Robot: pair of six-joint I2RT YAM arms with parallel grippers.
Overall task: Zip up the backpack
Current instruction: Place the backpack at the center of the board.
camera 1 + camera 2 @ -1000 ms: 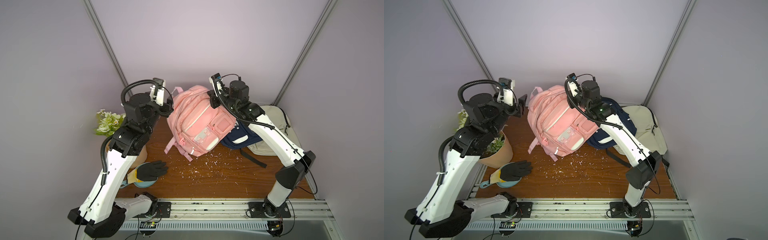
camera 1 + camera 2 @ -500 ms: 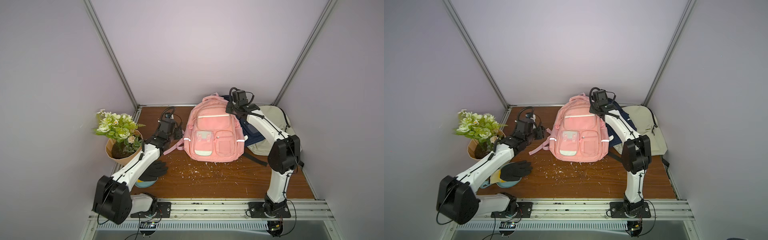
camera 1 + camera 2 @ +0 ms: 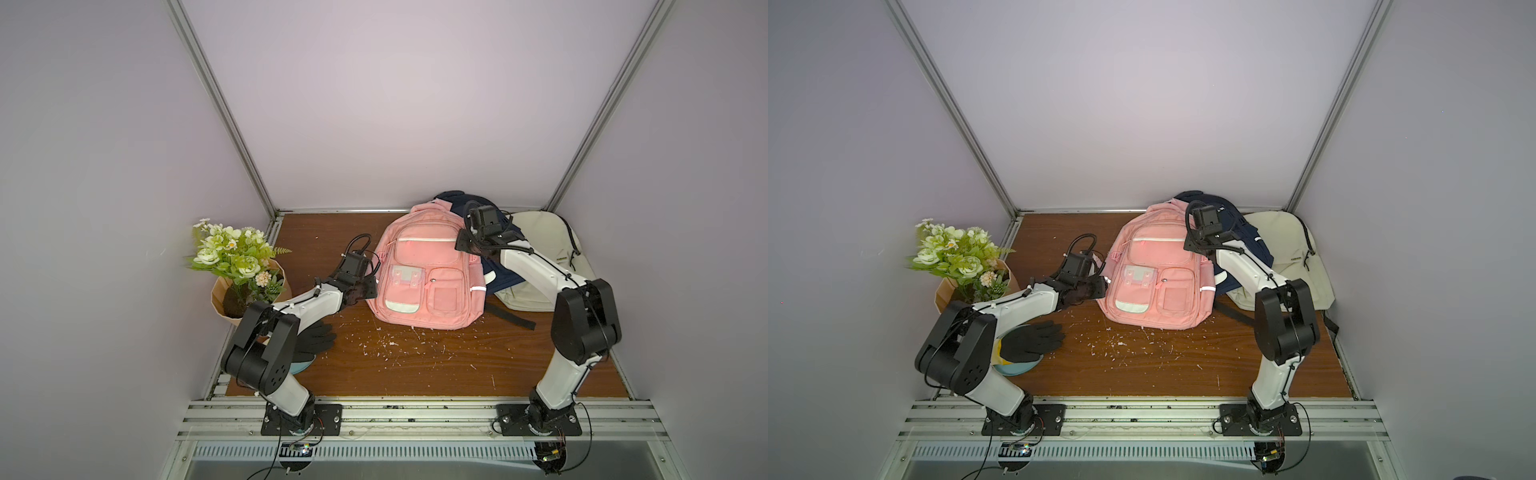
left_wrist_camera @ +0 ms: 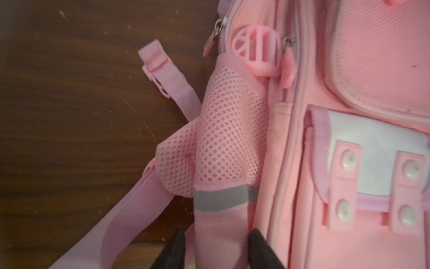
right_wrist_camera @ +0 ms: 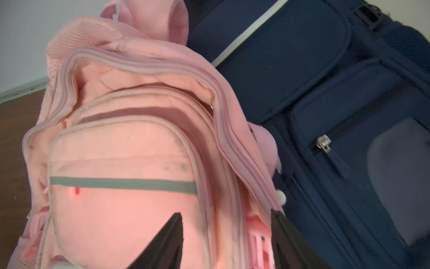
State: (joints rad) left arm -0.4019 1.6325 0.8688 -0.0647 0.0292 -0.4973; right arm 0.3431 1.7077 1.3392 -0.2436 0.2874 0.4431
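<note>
— Pink backpack [image 3: 428, 286]: where is it?
— Flat on the wooden table [image 3: 415, 365], front up, its top corner overlapping the navy backpack [image 5: 314, 69].
— Claws?
— Left gripper [image 4: 216, 235] straddles its side panel [image 4: 221, 209] below the mesh pocket [image 4: 228, 130]; pinching or not, unclear. Right gripper [image 5: 225, 216] gapes wide over the top corner.

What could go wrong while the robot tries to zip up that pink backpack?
1. The right pincer hangs open over the gaping top zip of the pink backpack; it might pinch loose fabric instead of a pull.
2. The left pincer only straddles the soft side panel, so the bag may slide when the zip is tugged.
3. The navy backpack lies right beside that zip edge and could get snagged.
</note>
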